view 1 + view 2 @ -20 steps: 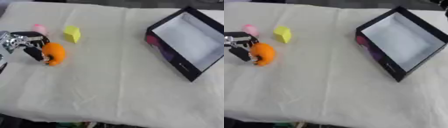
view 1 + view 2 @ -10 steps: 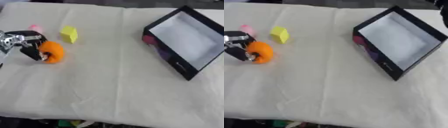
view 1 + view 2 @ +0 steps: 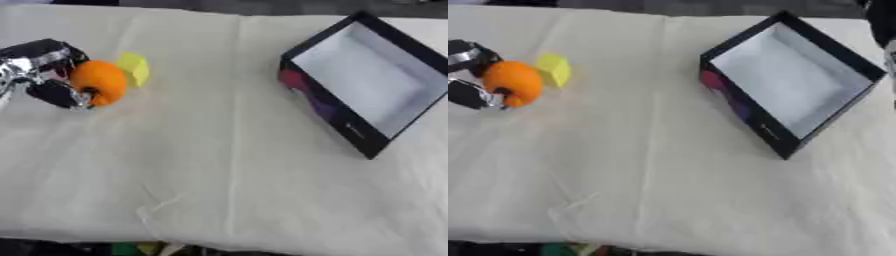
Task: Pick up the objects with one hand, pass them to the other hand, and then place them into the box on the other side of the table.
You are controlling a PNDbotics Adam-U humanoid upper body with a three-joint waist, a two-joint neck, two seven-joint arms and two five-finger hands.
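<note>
The left hand (image 3: pixel 45 75) comes in from the left edge, upper left of the frame, black and silver, with its fingers curled round the orange ball (image 3: pixel 98 83). The ball sits at the right side of the hand, at the fingertips. Just right of the ball, touching or nearly so in this view, is a yellow block (image 3: pixel 134 69) lying on the white cloth (image 3: pixel 219 165). The box (image 3: pixel 372 80), black with a pale inside, lies open at the upper right, tilted askew, with a patch of pink and purple on its near left wall. Nothing can be seen inside it. A dark strip at the top right edge of the right eye view (image 3: pixel 881 25) may be the right arm; no hand shows there, so whether it is clenched or released cannot be told.

Against the picture of half a second ago, the hand holds the ball as before, but the ball now overlaps the yellow block more closely. The small pink thing seen behind the hand earlier is no longer visible. The whole scene has shifted somewhat, so the head has probably moved.
</note>
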